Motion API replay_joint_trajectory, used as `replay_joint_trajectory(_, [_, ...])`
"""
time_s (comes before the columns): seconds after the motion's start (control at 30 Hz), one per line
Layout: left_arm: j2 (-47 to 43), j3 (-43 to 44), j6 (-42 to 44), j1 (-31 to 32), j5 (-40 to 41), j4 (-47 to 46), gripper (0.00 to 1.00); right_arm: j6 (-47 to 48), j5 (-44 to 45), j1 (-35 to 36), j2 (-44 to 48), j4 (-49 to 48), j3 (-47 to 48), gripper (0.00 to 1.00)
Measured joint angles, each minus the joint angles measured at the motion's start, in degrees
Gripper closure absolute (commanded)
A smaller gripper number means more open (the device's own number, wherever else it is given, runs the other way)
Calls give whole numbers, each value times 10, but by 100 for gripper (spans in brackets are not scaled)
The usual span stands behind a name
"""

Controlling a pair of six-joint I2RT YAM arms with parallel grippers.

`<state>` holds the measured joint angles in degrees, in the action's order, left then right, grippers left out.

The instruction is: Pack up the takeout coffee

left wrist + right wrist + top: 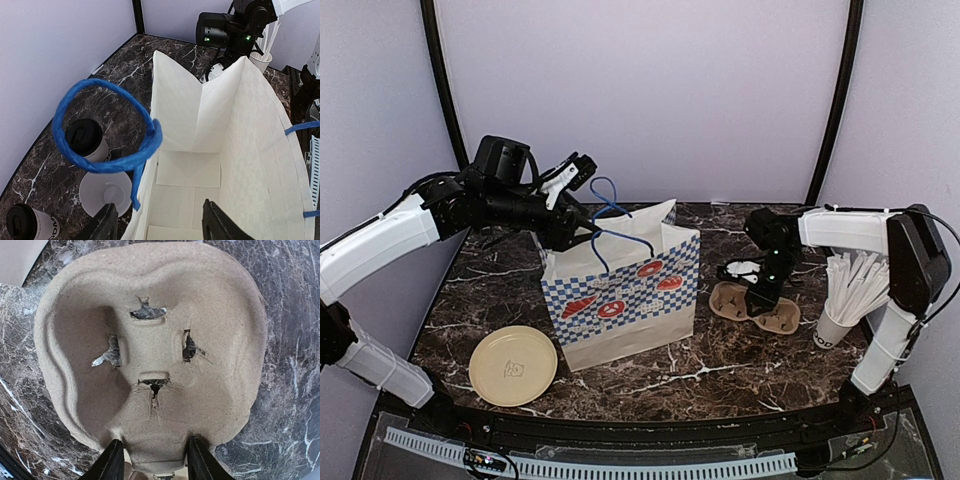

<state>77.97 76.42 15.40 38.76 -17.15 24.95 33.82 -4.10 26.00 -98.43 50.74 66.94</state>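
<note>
Left claw [159, 212]: open, its fingers astride the rim of the paper bag [240, 130] at mid-surface. Right claw [155, 450]: fingers astride the narrow middle of the pulp carrier [220, 340] near the right edge; whether it is clamped cannot be told. A black-lidded cup [86, 140], a second lidded cup [25, 229] and an unlidded cup [105, 192] stand between the bag and the rear edge.

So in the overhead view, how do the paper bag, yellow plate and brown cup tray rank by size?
1. paper bag, clearly largest.
2. yellow plate.
3. brown cup tray, though the right gripper covers part of it, so those two are close.
</note>
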Motion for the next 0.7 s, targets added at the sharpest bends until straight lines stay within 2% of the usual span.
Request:
replay_joint_trajectory(0.3, [0, 0, 0, 0, -2, 0, 39, 2, -7, -2, -4, -1, 0, 73])
replay_joint_trajectory(0.53, [0, 0, 0, 0, -17, 0, 40, 0, -12, -2, 3, 10, 7, 73])
replay_joint_trajectory(0.7, [1, 3, 0, 0, -29, -1, 41, -5, -13, -2, 53, 37, 45, 72])
